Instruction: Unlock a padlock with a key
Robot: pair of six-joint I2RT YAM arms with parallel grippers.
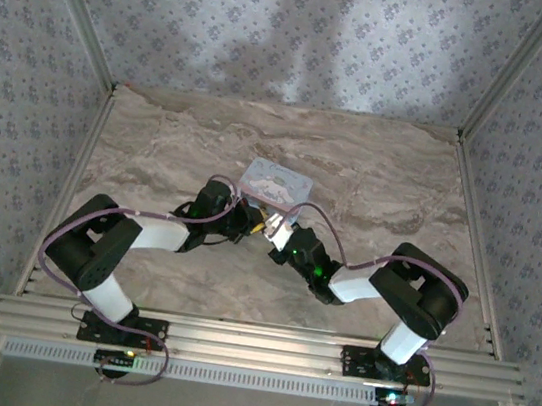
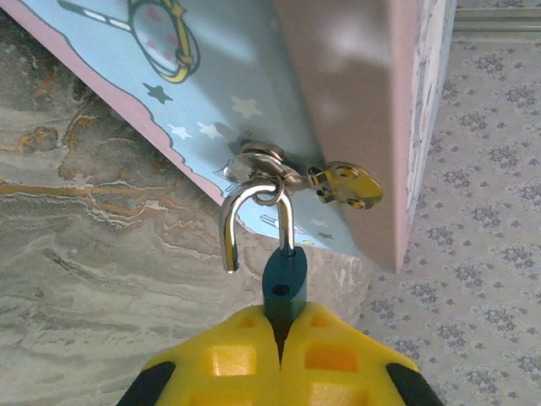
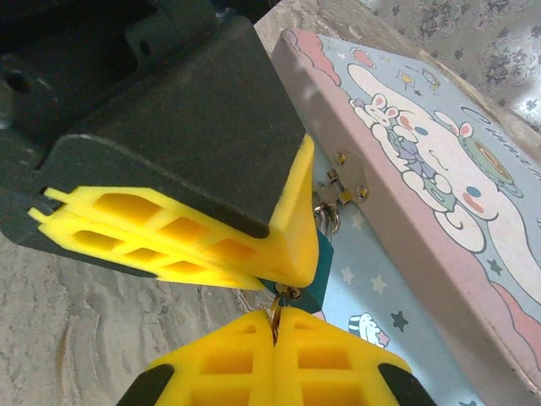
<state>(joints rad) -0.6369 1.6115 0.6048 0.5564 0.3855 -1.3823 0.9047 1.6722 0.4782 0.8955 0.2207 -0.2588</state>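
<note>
Hanging from the tin box by its hasp, the small teal padlock is pinched at its body by the left gripper. A key is apparently nipped near the box front in the right gripper. The lock is judged light, rigid and slick, and best gripped on its flat sides.

Marbled beige tabletop — grey floral-print walls on three sides, soft shadows
</note>
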